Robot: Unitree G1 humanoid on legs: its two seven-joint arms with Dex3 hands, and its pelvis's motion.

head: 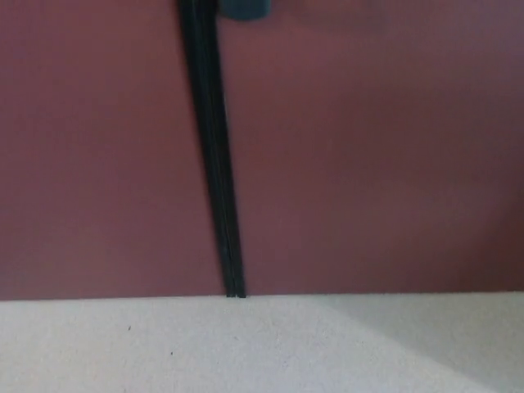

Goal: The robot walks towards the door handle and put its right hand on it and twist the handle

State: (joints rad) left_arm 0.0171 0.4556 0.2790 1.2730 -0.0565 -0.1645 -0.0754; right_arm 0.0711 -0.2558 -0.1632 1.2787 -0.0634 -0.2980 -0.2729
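Head view: neither my left nor my right hand shows, so I cannot tell their state. Dark blurred door handle (pixel 244 8) at top edge, just right of black door gap (pixel 214 164). Maroon door (pixel 368 164) meets pale floor (pixel 246 352) below.

Robot body, head view: no part in view.
Left hand: not in view. Right hand: not in view. No arm, casing, cable, screw or marking of the robot shows in the picture, so no colour or shape can be entered for any of them.
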